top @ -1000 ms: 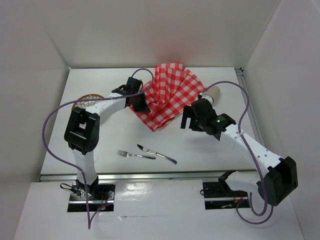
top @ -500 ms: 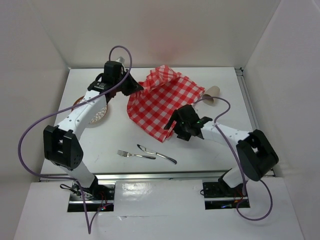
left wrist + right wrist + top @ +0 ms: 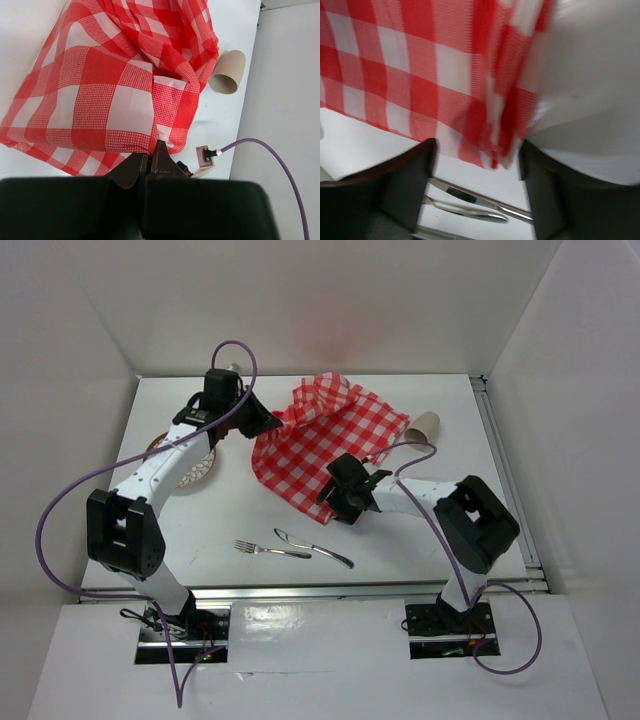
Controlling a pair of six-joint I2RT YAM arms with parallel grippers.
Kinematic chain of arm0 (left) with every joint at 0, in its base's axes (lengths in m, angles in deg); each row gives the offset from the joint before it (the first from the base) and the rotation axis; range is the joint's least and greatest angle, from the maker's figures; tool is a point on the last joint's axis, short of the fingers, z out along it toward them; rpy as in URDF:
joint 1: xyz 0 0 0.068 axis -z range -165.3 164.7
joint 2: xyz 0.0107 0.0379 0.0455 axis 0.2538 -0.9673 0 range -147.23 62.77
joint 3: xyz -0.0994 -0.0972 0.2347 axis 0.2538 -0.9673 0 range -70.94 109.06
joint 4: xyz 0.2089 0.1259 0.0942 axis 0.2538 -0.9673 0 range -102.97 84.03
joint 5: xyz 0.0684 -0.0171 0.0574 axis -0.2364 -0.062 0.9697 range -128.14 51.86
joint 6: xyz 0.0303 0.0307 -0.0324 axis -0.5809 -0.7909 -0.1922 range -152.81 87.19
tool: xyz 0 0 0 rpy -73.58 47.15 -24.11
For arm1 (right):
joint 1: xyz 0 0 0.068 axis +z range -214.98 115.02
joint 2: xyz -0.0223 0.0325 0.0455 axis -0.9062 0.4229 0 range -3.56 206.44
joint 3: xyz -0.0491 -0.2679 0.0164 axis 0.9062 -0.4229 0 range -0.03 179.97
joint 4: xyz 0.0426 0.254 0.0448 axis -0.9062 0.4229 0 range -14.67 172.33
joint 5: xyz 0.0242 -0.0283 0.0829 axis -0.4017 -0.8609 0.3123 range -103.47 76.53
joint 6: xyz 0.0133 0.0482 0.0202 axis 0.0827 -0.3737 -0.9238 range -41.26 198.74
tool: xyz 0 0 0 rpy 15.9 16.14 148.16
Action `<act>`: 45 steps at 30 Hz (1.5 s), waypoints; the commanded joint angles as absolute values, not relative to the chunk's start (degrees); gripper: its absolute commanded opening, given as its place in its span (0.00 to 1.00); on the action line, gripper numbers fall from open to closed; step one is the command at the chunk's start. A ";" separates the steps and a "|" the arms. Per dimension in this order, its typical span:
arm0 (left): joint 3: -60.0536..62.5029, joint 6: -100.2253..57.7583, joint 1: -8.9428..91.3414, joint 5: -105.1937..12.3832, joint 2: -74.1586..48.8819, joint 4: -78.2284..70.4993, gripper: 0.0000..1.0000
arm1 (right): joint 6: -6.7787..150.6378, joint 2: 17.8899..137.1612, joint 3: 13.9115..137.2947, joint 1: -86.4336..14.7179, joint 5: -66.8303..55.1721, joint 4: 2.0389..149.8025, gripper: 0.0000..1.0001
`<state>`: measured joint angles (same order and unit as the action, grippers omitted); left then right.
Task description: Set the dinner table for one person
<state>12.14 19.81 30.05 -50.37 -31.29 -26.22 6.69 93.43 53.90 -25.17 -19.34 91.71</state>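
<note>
top: dinner table (image 3: 230, 510) spans the view, checked cloth (image 3: 325, 435) on its far middle, left gripper (image 3: 265, 422) at cloth's left corner, right gripper (image 3: 330, 502) at near corner | left wrist: fingers (image 3: 162, 162) pinched together on cloth edge | right wrist: fingers (image 3: 415, 170) wide apart, cloth corner between them
</note>
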 commanded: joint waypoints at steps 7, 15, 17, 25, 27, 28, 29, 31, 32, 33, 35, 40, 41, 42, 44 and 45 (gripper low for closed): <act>14.38 22.21 26.92 -53.51 -30.22 -21.96 0.00 | 2.97 101.47 60.60 -23.76 -26.47 93.17 0.00; 24.86 31.07 12.45 -64.94 -36.81 -17.42 0.00 | 23.35 104.98 85.46 -37.38 -24.56 95.97 0.00; 19.96 36.69 8.83 -68.79 -34.54 -13.90 0.00 | 27.93 103.95 88.03 -39.40 -22.44 95.98 0.00; -4.56 34.88 -0.42 -72.78 -23.38 -13.26 0.47 | 28.91 89.36 68.20 -41.07 -20.59 90.01 0.00; -11.33 32.50 -0.42 -70.84 -20.04 -15.20 0.82 | 28.91 87.95 62.06 -41.69 -18.66 88.17 0.00; -13.27 31.79 -0.42 -70.14 -16.46 -15.20 0.87 | 28.91 87.94 60.98 -41.69 -18.66 88.16 0.00; -15.20 29.70 -0.42 -69.35 -14.86 -15.89 0.92 | 28.91 87.94 60.27 -41.69 -18.66 88.16 0.00; -14.35 26.62 -2.25 -64.70 -12.39 -21.33 1.00 | 30.05 87.42 58.95 -42.22 -18.66 88.95 0.00; -12.25 23.64 -2.26 -61.73 -10.73 -23.09 1.00 | 30.66 87.41 58.94 -42.22 -18.66 88.95 0.00; -11.10 22.39 -2.96 -60.31 -10.10 -24.59 1.00 | 30.67 87.41 58.42 -42.83 -18.66 88.95 0.00; -8.89 19.92 -2.97 -58.72 -9.57 -26.62 1.00 | 31.20 87.41 58.42 -42.84 -18.66 88.95 0.00; -4.85 12.99 -1.30 -60.20 -12.28 -29.08 0.84 | 31.20 86.28 58.42 -44.68 -19.79 90.44 0.00; -4.33 12.19 -0.08 -60.20 -12.99 -29.08 0.77 | 31.20 85.49 58.42 -45.55 -19.80 90.44 0.00; -4.32 10.71 0.54 -60.20 -13.69 -30.13 0.74 | 31.80 84.96 57.63 -46.08 -19.80 90.44 0.00; -4.32 9.12 2.73 -60.20 -16.32 -30.67 0.70 | 32.43 83.99 56.05 -48.10 -19.19 90.44 0.00; -4.32 8.15 3.53 -60.73 -17.29 -30.67 0.64 | 34.43 83.11 55.43 -48.89 -17.96 90.44 0.00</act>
